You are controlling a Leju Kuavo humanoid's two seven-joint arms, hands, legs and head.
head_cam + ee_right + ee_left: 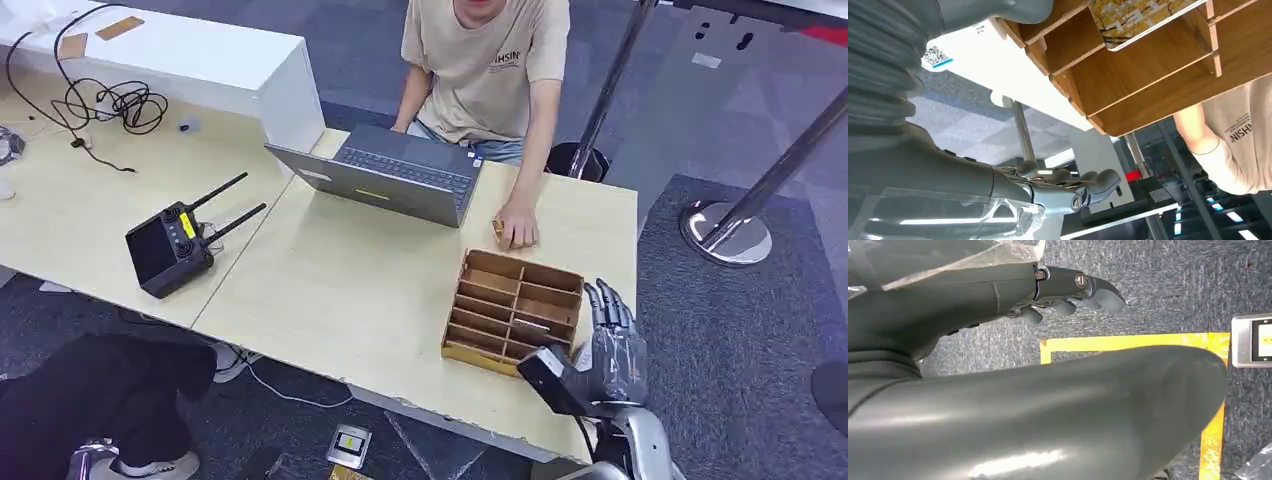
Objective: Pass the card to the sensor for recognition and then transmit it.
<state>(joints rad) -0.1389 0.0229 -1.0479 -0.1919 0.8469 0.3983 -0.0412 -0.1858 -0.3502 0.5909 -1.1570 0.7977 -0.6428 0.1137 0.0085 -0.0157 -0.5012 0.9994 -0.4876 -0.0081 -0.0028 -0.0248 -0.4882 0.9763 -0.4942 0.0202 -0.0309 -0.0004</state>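
A wooden divided card box [512,308] stands on the table near its front right corner. A card with a yellow pattern [1135,17] lies in one of its compartments, seen close in the right wrist view. My right hand [610,345] is raised just off the box's right side, fingers [1068,182] spread and straight, holding nothing. My left hand [1068,290] hangs low over the carpet floor with its fingers loosely extended and nothing in them.
A person in a beige shirt sits behind a grey laptop [400,178], one hand [516,230] resting on the table just behind the box. A black controller with antennas [172,245] lies at left. A small device [348,446] lies on the floor by yellow tape [1128,342].
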